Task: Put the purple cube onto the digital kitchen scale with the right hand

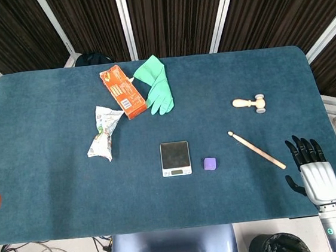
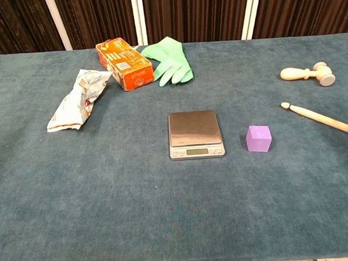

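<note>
- Sitting on the blue desk (image 1: pixel 46 114), the purple cube (image 1: pixel 210 163) is just to the right of the digital kitchen scale (image 1: pixel 175 158), close but not touching it.
- From the chest view, the scale's steel platform is bare and its display strip faces the near edge.
- At the desk's near right corner, the right hand (image 1: pixel 312 168) has its dark fingers (image 1: pixel 303 148) stretched out and slightly apart, holding nothing, well apart from the cube.
- Between that hand and the cube lies a wooden drumstick (image 1: pixel 256 150), set at a slant.
- Farther back on the right is a small wooden mallet (image 1: pixel 251 102).
- Toward the far left side, an orange carton (image 1: pixel 122 91) lies beside a green rubber glove (image 1: pixel 155 85), the two touching or nearly so.
- A crumpled snack wrapper (image 1: pixel 104 133) lies nearer than the carton, to the left of the scale.
- The head view shows just a fingertip of the left hand, at its left edge.
</note>
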Available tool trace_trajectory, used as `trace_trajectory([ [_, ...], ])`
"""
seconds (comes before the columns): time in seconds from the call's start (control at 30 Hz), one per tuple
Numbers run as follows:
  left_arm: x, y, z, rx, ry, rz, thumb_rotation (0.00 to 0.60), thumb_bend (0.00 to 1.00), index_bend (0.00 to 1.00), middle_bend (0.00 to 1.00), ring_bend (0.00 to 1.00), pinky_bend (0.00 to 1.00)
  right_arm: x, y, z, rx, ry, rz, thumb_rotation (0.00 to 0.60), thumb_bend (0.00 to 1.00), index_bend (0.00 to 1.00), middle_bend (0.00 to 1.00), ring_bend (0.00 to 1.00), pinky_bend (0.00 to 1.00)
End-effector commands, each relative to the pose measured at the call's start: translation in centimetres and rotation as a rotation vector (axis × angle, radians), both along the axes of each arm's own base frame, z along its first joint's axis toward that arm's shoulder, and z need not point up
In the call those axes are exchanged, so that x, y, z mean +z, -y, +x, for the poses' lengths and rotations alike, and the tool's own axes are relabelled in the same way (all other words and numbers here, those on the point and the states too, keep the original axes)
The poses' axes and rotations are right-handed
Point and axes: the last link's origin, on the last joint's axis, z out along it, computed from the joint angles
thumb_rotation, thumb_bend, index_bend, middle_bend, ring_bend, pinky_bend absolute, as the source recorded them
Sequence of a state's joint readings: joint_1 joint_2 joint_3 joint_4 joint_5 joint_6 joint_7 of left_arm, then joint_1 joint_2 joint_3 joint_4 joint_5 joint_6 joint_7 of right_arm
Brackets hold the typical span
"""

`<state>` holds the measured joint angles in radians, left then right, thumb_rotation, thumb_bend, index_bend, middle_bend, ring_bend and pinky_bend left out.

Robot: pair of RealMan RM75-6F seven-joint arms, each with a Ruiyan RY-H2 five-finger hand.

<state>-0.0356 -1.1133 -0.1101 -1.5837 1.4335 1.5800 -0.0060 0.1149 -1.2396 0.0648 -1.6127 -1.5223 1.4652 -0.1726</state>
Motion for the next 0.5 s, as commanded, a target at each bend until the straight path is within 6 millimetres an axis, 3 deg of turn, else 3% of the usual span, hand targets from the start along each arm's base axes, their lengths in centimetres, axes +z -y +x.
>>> trace_trajectory([
  [0.03,0.0,0.0,0.0,0.001,-0.001,0.001,0.600,0.25,0.02,0.00,0.00,0.00,-0.3,0.7,0.0,-0.020,0.041,0.086,0.600,0.37,0.00,0.00,0.00,0.00],
  [0.27,0.0,0.0,0.0,0.001,0.001,0.000,0.600,0.25,0.02,0.00,0.00,0.00,-1.5,4.0,2.4,-0.020,0.083,0.166,0.600,0.38,0.00,0.00,0.00,0.00],
  [0.5,0.0,0.0,0.0,-0.001,0.001,-0.003,0.600,0.25,0.02,0.00,0.00,0.00,-5.2,6.7,6.0,-0.009,0.039,0.304,0.600,0.37,0.00,0.00,0.00,0.00],
])
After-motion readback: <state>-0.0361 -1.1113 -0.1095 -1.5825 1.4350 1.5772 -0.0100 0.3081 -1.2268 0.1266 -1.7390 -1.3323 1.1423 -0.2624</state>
